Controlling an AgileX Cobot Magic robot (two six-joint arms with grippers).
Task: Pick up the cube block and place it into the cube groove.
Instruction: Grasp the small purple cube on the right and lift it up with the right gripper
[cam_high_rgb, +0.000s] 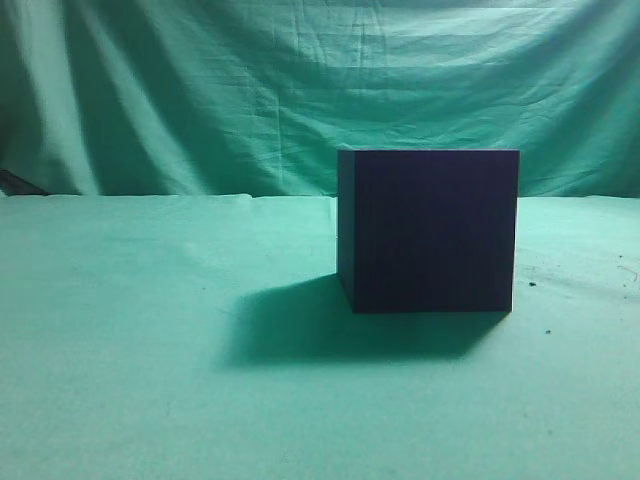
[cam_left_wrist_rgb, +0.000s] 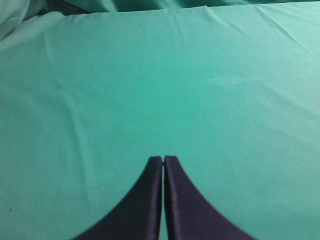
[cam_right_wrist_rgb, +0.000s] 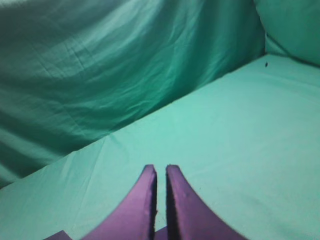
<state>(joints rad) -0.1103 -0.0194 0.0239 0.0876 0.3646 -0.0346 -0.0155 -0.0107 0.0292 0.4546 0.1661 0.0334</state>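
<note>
A: No purple block in any view, only the dark box (cam_high_rgb: 430, 230) alone on the cloth (cam_high_rgb: 150, 380), groove hidden, neither gripper near it

B: Left gripper (cam_left_wrist_rgb: 163, 160) pinched closed over bare cloth, right gripper (cam_right_wrist_rgb: 160, 170) nearly closed, both empty, likely parked

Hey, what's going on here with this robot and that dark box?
Nothing is being handled right now. A large dark box sits alone on the green cloth. The left tool is shut and empty above bare cloth. The right tool is also nearly closed, holding nothing. No purple block is clearly in view.
</note>
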